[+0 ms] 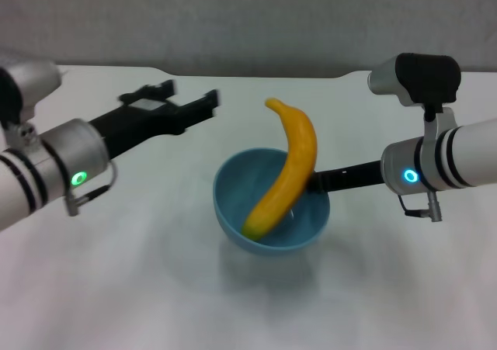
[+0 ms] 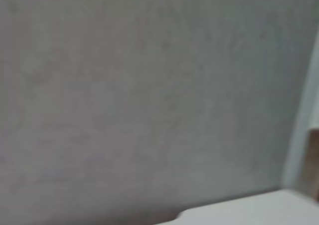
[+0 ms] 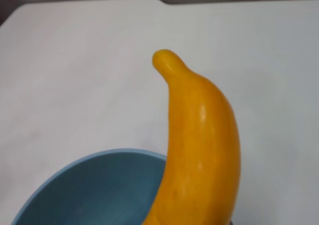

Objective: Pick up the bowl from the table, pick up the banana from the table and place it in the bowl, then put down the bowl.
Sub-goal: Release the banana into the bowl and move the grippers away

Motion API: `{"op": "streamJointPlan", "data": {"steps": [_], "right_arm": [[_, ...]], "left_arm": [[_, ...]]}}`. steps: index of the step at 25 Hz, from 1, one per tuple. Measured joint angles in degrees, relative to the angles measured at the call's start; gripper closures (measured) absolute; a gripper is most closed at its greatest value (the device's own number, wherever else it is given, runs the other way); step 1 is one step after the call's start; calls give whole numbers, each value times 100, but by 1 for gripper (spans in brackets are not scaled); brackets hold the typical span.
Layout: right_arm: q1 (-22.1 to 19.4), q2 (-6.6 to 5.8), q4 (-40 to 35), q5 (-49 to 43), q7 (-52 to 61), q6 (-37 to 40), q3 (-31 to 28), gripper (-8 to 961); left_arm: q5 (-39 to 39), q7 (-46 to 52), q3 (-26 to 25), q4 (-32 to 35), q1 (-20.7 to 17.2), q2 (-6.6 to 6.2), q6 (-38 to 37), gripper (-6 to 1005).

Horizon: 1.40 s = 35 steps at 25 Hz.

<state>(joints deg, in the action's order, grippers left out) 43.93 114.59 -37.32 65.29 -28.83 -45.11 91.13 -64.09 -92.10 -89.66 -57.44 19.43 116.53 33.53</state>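
Observation:
The light-blue bowl (image 1: pixel 272 202) is at the middle of the white table (image 1: pixel 116 288), with a soft shadow under it. The yellow-orange banana (image 1: pixel 289 164) lies in it, its lower end on the bowl's bottom and its upper end leaning out over the far right rim. My right gripper (image 1: pixel 320 181) reaches in from the right and is shut on the bowl's right rim. My left gripper (image 1: pixel 189 95) is open and empty, raised to the left of the bowl and apart from it. The right wrist view shows the banana (image 3: pixel 199 145) over the bowl (image 3: pixel 89 190).
The table's far edge has a shallow notch (image 1: pixel 256 77), with a grey wall behind it. The left wrist view shows mostly that wall and a corner of the table (image 2: pixel 239 210).

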Motion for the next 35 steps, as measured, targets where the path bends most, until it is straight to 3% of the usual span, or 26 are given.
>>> {"op": "streamJointPlan", "data": {"steps": [7,11,15,25,35], "right_arm": [[373,-50,258,-986,-4,-731,-865,860],[701,-116,573,-1436,-38,-734,-1156,859],[965,-15,803,-1551,-261,-543,-1207,857],[891,95,874,-1488,-310,-533,-871,854],[667,116,876,-1481,-312,-423,-869,850]], "left_arm": [[-491,-511,-269,68,-181,8,-1022,106],[-479,-529,-664,186,-223,8,-1183,107],[-449,-529,-1119,586,-131,8,-1141,107],[-449,-629,-1351,763,-250,19,-1136,119],[-454,-738,-1358,817,-272,42,-1113,119]]}}
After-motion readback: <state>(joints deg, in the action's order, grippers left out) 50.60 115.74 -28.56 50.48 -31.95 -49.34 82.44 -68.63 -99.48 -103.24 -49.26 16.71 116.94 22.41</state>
